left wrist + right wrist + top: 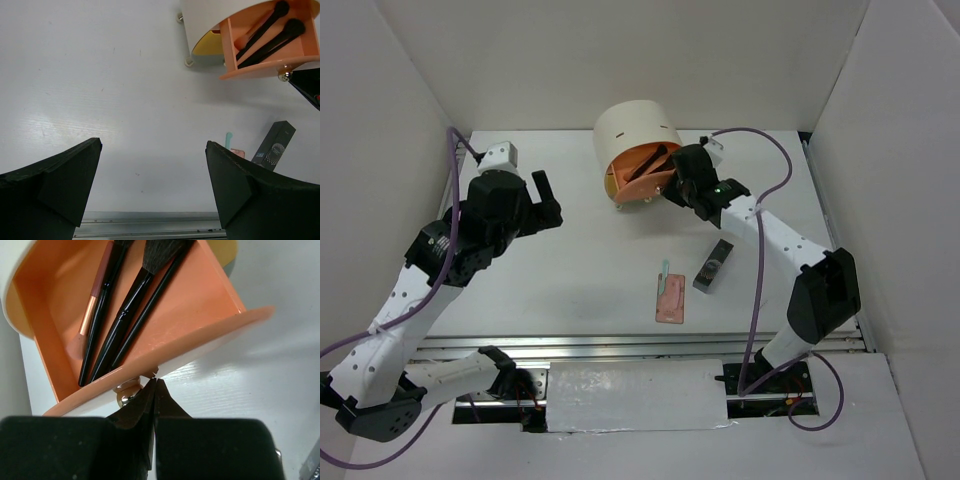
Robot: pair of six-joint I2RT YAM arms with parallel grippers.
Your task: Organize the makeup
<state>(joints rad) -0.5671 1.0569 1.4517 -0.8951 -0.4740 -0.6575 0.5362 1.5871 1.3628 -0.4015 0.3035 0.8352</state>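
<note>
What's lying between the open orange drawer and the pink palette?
Mostly bare white table below the orange drawer. Then comes the pale teal stick, lying right at the far edge of the pink palette. The top view shows this best.

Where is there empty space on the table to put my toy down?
The biggest bare patch of table lies between the open left gripper, the drum box and the pink palette. It is crowded by the palette, teal stick and grey case, and at the orange drawer with the right gripper.
</note>
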